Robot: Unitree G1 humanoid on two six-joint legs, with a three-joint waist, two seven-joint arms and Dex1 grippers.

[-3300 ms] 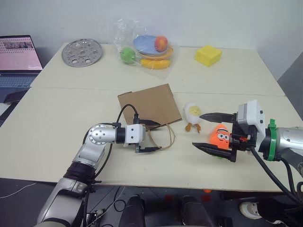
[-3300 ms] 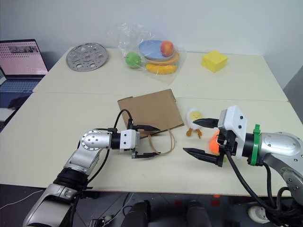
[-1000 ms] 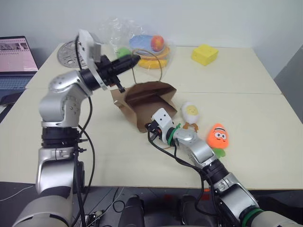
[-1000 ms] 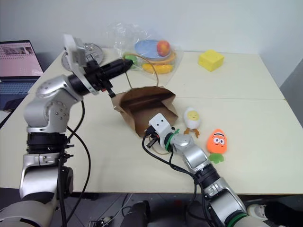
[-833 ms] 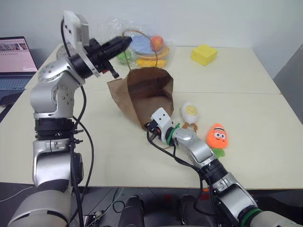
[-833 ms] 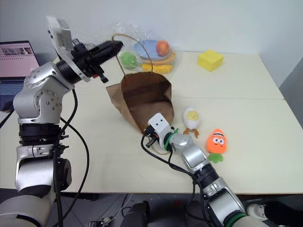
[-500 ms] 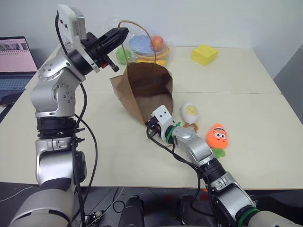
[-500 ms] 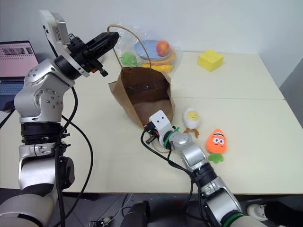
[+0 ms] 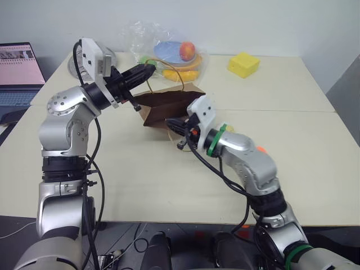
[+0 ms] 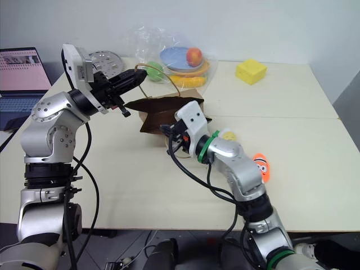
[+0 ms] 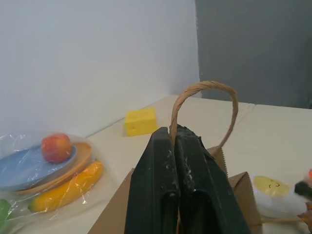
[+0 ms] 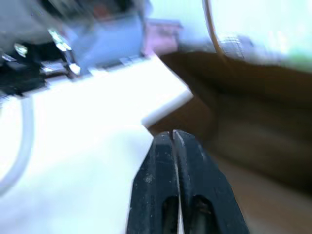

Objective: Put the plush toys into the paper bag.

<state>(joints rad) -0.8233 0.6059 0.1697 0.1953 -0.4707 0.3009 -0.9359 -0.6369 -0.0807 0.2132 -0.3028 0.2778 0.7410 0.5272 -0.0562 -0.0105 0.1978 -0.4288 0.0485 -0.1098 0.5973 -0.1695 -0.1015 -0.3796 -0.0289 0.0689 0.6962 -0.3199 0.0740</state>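
One crumpled kraft paper bag (image 9: 169, 104), twisted twine handle (image 11: 204, 105), pinched by left tool (image 9: 147, 70)

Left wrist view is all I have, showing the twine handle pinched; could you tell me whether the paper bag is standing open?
Observer: No, the paper bag hangs slumped and creased, low over the table, not upright.
Operator: Thank you. Where is the right gripper?
Observer: The right gripper is at the bag's near side, fingers together.
Operator: And the carrot toy?
Observer: The carrot toy lies on the table outside the bag, partly behind the right forearm.
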